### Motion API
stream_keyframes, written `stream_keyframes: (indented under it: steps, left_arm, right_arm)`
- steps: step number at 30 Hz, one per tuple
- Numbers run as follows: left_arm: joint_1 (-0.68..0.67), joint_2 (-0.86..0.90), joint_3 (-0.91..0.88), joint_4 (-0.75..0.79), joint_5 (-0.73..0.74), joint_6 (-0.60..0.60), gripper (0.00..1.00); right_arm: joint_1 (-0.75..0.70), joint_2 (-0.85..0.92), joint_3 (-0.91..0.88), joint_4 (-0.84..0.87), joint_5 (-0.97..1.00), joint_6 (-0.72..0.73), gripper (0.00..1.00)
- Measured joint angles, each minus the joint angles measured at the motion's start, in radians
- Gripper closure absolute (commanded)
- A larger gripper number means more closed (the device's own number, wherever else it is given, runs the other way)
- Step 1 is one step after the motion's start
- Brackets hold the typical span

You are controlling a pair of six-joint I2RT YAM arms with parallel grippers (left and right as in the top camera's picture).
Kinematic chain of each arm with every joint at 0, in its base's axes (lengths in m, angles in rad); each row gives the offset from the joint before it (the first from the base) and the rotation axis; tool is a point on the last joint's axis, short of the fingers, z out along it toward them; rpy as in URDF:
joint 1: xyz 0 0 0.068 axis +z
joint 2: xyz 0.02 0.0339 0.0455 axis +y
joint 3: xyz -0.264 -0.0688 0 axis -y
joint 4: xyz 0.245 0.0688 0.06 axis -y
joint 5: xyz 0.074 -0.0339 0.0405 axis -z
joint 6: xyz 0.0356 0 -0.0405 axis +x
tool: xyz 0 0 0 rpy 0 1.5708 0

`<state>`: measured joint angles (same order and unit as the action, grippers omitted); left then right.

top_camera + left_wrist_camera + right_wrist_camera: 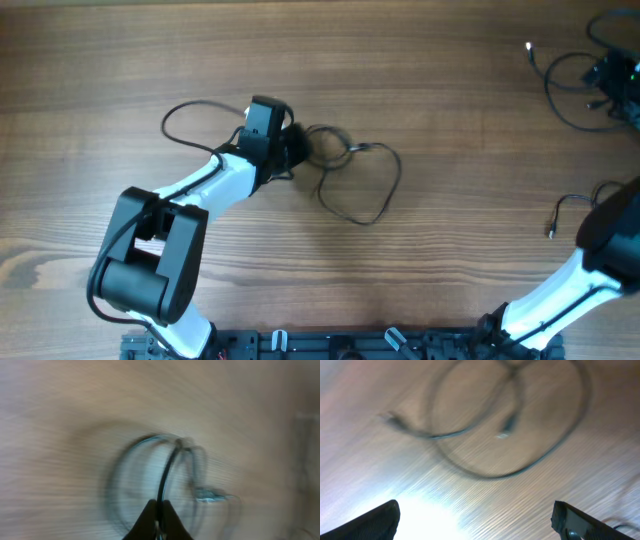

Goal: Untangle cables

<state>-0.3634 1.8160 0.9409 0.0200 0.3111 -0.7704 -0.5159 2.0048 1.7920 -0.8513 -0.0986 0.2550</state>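
Note:
The cables [352, 172] are thin dark wires lying in loose loops at the table's middle. My left gripper [298, 148] sits at the small knot of loops. In the left wrist view it [159, 506] is shut on one dark cable strand [169, 471], which rises from the fingertips into blurred loops. My right gripper [475, 515] is open wide above bare wood, nothing between its fingers. Blurred cable loops [485, 467] with a small plug [509, 423] lie ahead of it.
The right arm [610, 240] stands at the lower right edge. A second bunch of dark wires [585, 80] lies at the far right corner. A short wire [565, 208] with a plug end lies near the right arm. The table [420, 280] is brown wood.

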Motion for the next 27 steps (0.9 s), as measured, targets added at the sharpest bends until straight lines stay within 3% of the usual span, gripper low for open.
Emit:
stream_keyframes:
  steps: [2, 3, 5, 6, 11, 18, 20, 22, 23, 24, 27]
  left_arm:
    - [-0.021, 0.000, 0.004, 0.153, 0.089, 0.019, 0.58]
    - [-0.040, 0.000, 0.009, 0.195, 0.126, 0.025, 0.32]
    - [-0.072, 0.000, 0.010, 0.169, 0.171, 0.036, 0.04]
    - [-0.077, 0.000, 0.011, 0.134, 0.182, 0.041, 0.00]
    - [0.023, 0.000, 0.010, -0.082, 0.189, 0.060, 0.00]
    - [0.236, -0.032, 0.010, -0.263, 0.180, 0.063, 0.00]
    - [0.267, -0.034, 0.010, -0.290, 0.153, 0.064, 0.00]
    - [0.283, -0.034, 0.010, -0.301, 0.118, 0.064, 0.00]
    - [0.285, -0.034, 0.010, -0.305, 0.104, 0.066, 0.00]
    - [0.285, -0.034, 0.010, -0.306, 0.097, 0.067, 0.00]
    - [0.285, -0.040, 0.010, -0.324, 0.073, 0.067, 0.00]
  right_arm:
    - [0.042, -0.059, 0.003, -0.044, -0.065, 0.001, 0.00]
    - [0.081, -0.085, 0.005, -0.083, -0.111, 0.001, 0.00]
    - [0.144, -0.090, 0.002, -0.152, -0.154, 0.018, 0.00]
    - [0.179, -0.090, -0.011, -0.188, -0.169, 0.029, 0.00]
    - [0.415, -0.090, -0.177, -0.235, -0.201, 0.051, 0.00]
    - [0.695, -0.090, -0.475, -0.040, -0.186, 0.057, 0.00]
    - [0.723, -0.090, -0.540, 0.063, -0.137, 0.011, 0.07]
    - [0.734, -0.090, -0.602, 0.166, -0.097, -0.070, 0.37]
    - [0.736, -0.097, -0.621, 0.217, -0.080, -0.103, 0.58]
    - [0.736, -0.100, -0.640, 0.257, -0.072, -0.123, 0.96]
    - [0.735, -0.103, -0.662, 0.270, -0.079, -0.151, 0.96]
